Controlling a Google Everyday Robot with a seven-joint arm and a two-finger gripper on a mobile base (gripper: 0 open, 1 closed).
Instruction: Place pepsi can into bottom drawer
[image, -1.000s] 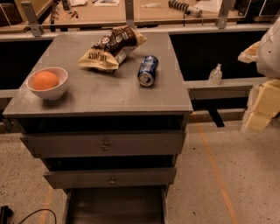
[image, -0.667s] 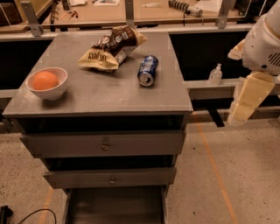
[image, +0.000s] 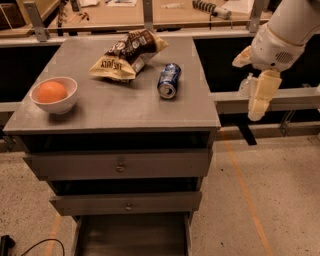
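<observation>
The pepsi can (image: 169, 80), blue with a silver top, lies on its side on the grey cabinet top (image: 125, 107), right of centre, with its top facing me. The bottom drawer (image: 132, 236) is pulled open at the foot of the cabinet and shows a dark, bare floor. My gripper (image: 260, 100), cream-coloured on a white arm, hangs in the air to the right of the cabinet. It is about level with the can, apart from it, and holds nothing that I can see.
A brown-and-yellow snack bag (image: 129, 54) lies behind the can. A white bowl with an orange (image: 53, 94) stands at the left of the cabinet top. Two shallower drawers with knobs (image: 120, 165) are slightly ajar. A wooden bench and rail (image: 280, 100) run behind.
My arm has swung in from the right edge of the view, leftward toward the cabinet. The can, bag, bowl and drawers have not moved.
</observation>
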